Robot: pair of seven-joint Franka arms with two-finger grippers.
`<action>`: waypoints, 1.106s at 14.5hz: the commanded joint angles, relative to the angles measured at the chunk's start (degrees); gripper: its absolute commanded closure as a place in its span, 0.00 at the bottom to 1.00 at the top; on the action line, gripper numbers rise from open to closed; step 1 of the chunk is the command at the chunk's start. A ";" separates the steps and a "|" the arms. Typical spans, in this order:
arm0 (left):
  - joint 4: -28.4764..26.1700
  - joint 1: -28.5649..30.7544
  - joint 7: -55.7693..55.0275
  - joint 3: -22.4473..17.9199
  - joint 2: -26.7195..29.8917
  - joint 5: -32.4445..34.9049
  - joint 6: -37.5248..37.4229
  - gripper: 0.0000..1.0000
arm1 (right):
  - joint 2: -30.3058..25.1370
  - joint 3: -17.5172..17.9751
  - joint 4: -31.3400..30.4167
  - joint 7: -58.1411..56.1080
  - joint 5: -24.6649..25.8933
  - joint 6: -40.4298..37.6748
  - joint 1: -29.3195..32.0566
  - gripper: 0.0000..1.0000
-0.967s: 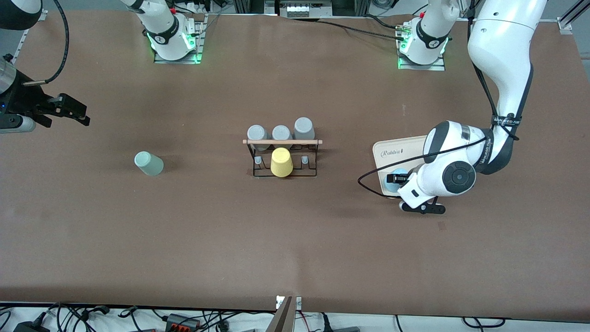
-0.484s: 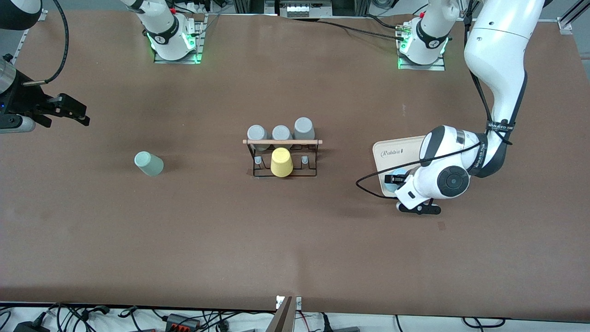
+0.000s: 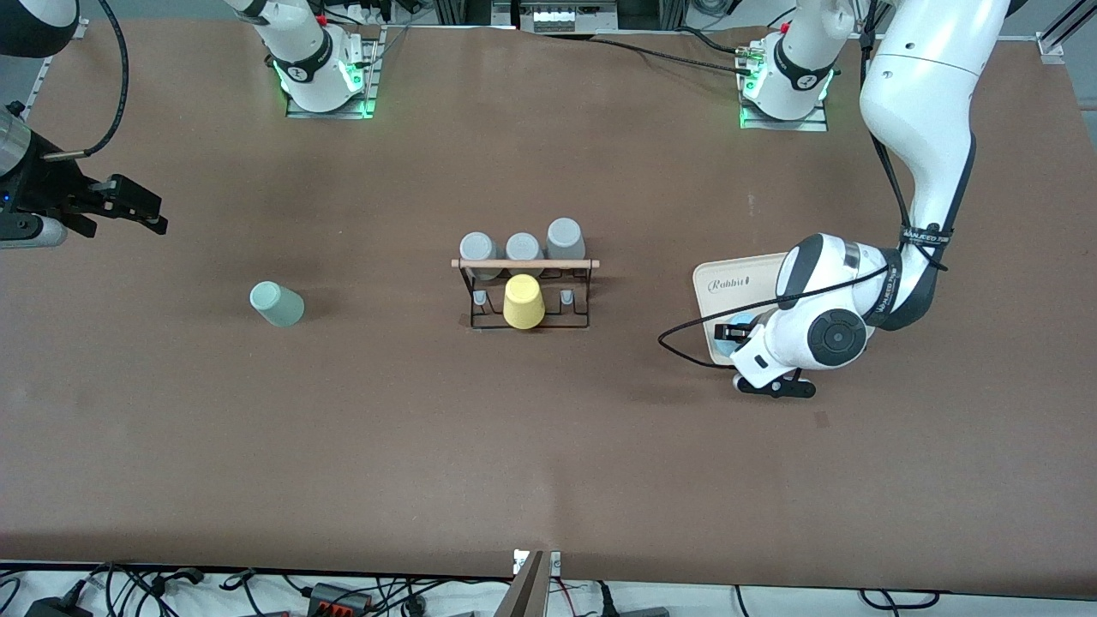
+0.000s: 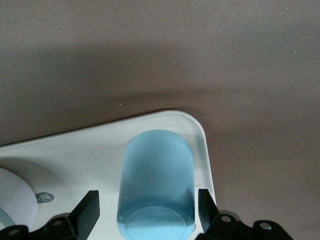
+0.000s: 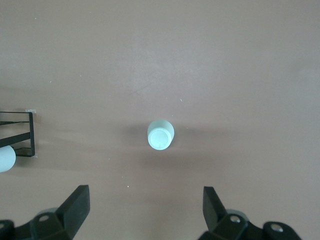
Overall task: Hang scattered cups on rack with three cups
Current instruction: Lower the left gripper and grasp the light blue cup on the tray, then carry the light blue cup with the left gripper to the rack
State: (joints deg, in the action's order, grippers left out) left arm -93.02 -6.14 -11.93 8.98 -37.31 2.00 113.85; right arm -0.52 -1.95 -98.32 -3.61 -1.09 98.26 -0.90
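Observation:
The pale blue cup [image 3: 739,329] sits on the cream tray [image 3: 737,276], at its corner nearest the front camera. My left gripper [image 3: 734,334] is open and straddles it. In the left wrist view the cup [image 4: 156,180] lies between the two fingers [image 4: 88,211], with a gap on at least one side. The pale sage green cup [image 3: 277,304] stands on the table toward the right arm's end. My right gripper [image 3: 137,211] is open and empty, held high over that end, and its wrist view shows the green cup [image 5: 160,135] below. The black wire rack [image 3: 530,296] has a wooden rod [image 3: 524,264].
A yellow tumbler [image 3: 523,302] sits on the rack's side nearest the front camera. Three grey tumblers [image 3: 524,247] stand in a row just farther away. The rack's wire corner shows in the right wrist view [image 5: 31,134]. Bare table lies between the rack and each cup.
My left arm has shifted slightly toward the rack, bringing its gripper closer around the blue cup. The right arm and the green cup have not moved.

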 commanded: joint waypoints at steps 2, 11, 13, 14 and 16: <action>-0.50 -0.01 -0.63 0.16 0.13 1.08 0.32 0.38 | -0.62 0.45 -0.38 -0.43 0.47 -0.17 0.55 0.00; 1.78 -1.14 -0.81 1.04 1.54 0.90 -0.73 0.87 | -0.62 0.45 -0.38 -0.52 0.47 -0.35 0.55 0.00; 5.88 -2.55 -0.81 1.04 1.54 0.29 -4.92 0.90 | -0.71 0.45 -0.29 -0.52 0.47 -0.35 0.55 0.00; 9.31 -3.43 -0.90 1.04 1.02 -0.15 -8.87 0.94 | -0.80 0.45 -0.20 -0.52 0.47 -0.35 0.55 0.00; 15.47 -4.66 -2.99 1.04 -0.39 -7.32 -14.34 0.97 | -0.80 0.45 -0.20 -0.43 0.47 -0.35 0.55 0.00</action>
State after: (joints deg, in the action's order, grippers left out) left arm -83.80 -9.64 -13.12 10.20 -36.63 -0.54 104.89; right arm -0.56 -1.95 -98.32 -3.61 -1.09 98.26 -0.89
